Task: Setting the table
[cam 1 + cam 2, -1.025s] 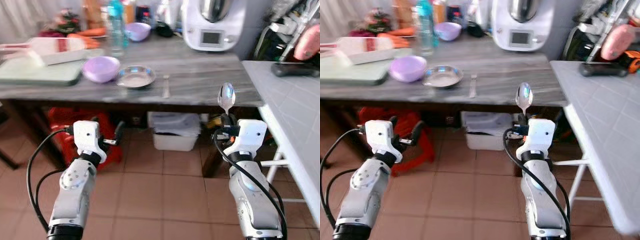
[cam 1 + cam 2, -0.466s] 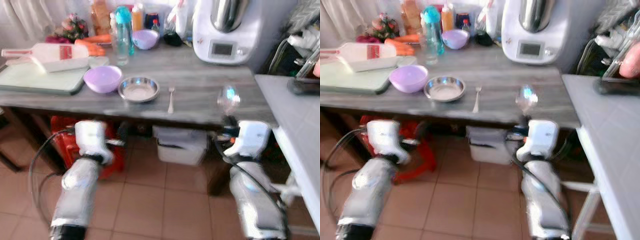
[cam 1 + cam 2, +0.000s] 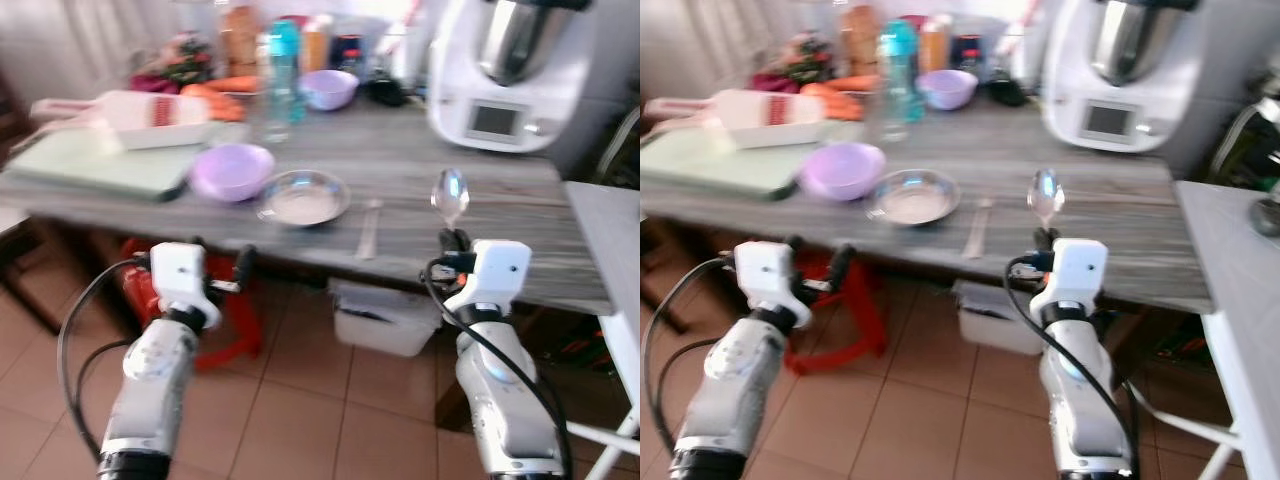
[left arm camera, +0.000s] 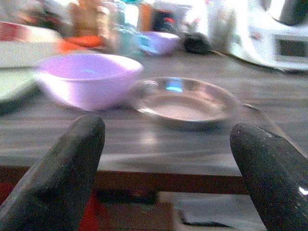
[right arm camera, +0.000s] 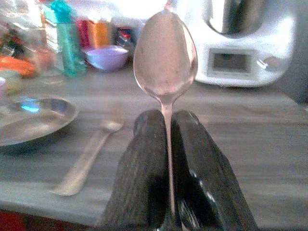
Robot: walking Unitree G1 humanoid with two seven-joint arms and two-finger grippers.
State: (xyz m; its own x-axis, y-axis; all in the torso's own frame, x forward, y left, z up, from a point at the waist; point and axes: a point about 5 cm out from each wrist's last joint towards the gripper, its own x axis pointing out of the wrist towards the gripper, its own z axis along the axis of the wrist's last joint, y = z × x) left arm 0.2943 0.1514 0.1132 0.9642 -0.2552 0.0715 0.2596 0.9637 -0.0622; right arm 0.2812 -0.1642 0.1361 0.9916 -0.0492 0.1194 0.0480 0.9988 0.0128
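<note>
The grey bench (image 3: 420, 190) runs across in front, with a purple bowl (image 3: 232, 170), a steel dish (image 3: 304, 197) and what looks like a fork (image 3: 369, 228) just beside the dish, though it's blurry. Right tool (image 3: 452, 243) is clamped on the spoon (image 3: 450, 195) handle, bowl end up, near the bench's front edge. Left tool (image 3: 240, 272) hangs open, empty. Spoon's light, stiff and slick, so a low handle grip could let it pivot.

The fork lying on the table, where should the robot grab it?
Grab the fork by the middle of its thin handle, coming down from above. It lies flat beside the steel bowl, so fingers must straddle its narrow width. The open left pincer is free.
</note>
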